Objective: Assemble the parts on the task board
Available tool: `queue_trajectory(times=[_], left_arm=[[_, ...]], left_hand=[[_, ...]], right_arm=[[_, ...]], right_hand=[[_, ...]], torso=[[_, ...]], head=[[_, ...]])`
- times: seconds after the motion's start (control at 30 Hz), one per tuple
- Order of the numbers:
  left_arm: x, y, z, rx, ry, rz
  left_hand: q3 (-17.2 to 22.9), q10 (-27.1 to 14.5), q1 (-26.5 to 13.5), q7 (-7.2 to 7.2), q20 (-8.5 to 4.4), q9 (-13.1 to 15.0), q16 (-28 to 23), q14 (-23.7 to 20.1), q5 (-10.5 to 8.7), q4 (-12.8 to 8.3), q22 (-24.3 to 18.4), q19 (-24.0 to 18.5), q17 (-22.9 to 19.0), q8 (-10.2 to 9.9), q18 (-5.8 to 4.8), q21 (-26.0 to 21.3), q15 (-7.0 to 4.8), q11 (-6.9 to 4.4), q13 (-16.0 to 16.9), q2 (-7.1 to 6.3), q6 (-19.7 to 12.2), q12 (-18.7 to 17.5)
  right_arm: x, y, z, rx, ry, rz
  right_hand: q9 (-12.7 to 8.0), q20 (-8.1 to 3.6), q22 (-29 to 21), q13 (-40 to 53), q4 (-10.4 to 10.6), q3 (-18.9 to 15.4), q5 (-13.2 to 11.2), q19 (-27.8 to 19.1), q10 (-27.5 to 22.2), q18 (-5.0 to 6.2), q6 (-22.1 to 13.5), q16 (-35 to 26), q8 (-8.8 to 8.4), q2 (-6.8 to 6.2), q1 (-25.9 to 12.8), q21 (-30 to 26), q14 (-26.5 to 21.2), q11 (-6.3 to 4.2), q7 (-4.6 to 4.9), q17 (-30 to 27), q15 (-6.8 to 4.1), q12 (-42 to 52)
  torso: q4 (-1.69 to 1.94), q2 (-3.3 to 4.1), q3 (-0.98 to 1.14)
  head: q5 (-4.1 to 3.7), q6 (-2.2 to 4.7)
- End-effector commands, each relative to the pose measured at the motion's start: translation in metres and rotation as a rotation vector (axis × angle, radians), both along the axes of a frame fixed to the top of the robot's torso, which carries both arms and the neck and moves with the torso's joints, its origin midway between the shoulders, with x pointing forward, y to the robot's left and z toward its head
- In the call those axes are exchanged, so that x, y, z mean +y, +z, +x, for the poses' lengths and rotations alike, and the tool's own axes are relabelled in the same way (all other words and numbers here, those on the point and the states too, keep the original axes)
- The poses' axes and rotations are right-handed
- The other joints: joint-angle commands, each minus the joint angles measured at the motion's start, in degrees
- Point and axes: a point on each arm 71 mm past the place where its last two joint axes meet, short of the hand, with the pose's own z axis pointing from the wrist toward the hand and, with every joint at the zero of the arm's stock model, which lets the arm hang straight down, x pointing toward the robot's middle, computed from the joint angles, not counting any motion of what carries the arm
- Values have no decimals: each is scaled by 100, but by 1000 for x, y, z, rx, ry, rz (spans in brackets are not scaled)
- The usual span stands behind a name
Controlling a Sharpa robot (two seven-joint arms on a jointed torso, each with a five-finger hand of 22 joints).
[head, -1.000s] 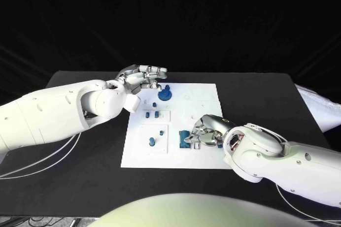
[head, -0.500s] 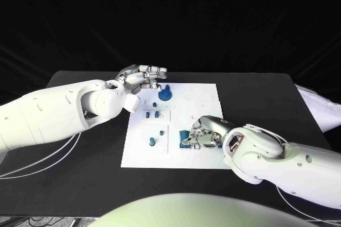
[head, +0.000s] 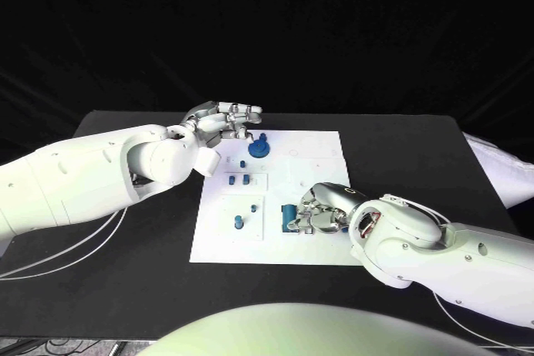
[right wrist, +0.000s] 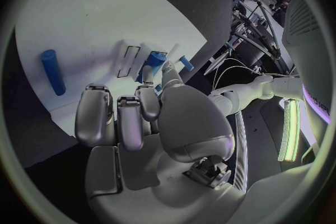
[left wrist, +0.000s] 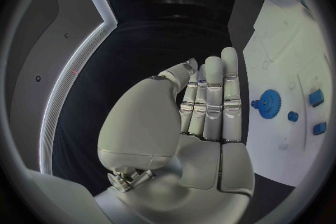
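Parts sit on the task board (head: pixel 317 151) mid-surface: a blue gear (head: pixel 258 147) at its far end, a blue cylinder (head: pixel 288 215) just beside your right hand (head: pixel 319 209), whose fingers (right wrist: pixel 119 117) curl in, seemingly on nothing. Your left hand (head: pixel 223 120) hovers by the gear, fingers together and empty. You appear between grasps; next, close on the blue rod at the board's right edge and lay it in the empty slot.

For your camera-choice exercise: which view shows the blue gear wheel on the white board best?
The left wrist view: the gear wheel shows its teeth, unobstructed. The head view shows it as a small blue shape beside the left hand. The right wrist view faces other parts.
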Motion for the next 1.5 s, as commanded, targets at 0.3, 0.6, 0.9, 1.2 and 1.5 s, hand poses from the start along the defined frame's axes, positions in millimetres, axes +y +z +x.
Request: queue_trajectory(times=[0.3,0.6,0.9,1.2,1.5], left_arm=[[-2,1,-1,-8,-19,-7],[-1,1,-1,-8,-17,-6],[2,1,-1,-8,-12,-4],[2,1,-1,-9,-12,-5],[2,1,-1,-8,-13,-5]], left_hand=[[-16,-39,-2,8,31,-9,-22,-36,15,-20,-10,4,-6,19,106,-37,-16,-1,4,58,-40,29],[-16,-39,-2,8,31,-9,-22,-36,15,-20,-10,4,-6,19,106,-37,-16,-1,4,58,-40,29],[-16,-39,-2,8,31,-9,-22,-36,15,-20,-10,4,-6,19,106,-37,-16,-1,4,58,-40,29],[-16,-39,-2,8,31,-9,-22,-36,15,-20,-10,4,-6,19,106,-37,-16,-1,4,58,-40,29],[-16,-39,-2,8,31,-9,-22,-36,15,-20,-10,4,-6,19,106,-37,-16,-1,4,58,-40,29]], right_arm=[[-4,-2,5,-24,-47,-26],[-15,5,-1,-24,-48,65],[-57,17,-5,-62,-118,79],[-93,15,0,-100,-179,-29],[-100,4,5,-75,-209,-96]], right_hand=[[19,-51,26,89,-4,38,-22,-2,174,-96,52,-11,14,123,-1,0,406,-122,-5,393,-58,83],[-33,-20,35,-220,104,-66,147,-2,-78,-103,-190,-25,-163,9,-233,-2,400,-35,108,375,2,-283],[-151,54,65,-351,1,41,297,3,-211,-107,-362,-7,-432,39,-68,10,404,58,219,411,82,-458],[-180,70,76,-385,4,33,292,6,-239,-109,-367,0,-491,17,-88,15,405,77,239,425,100,-501],[-213,93,89,-320,51,7,322,9,-189,-110,-318,19,-557,-15,-175,22,411,94,253,458,118,-436]], torso=[[-1,0,3],[-8,-4,2],[-26,-9,-5],[-52,-21,-3],[-47,-17,2]], head=[[-4,0],[-27,0],[-64,16],[-154,54],[-163,58]])
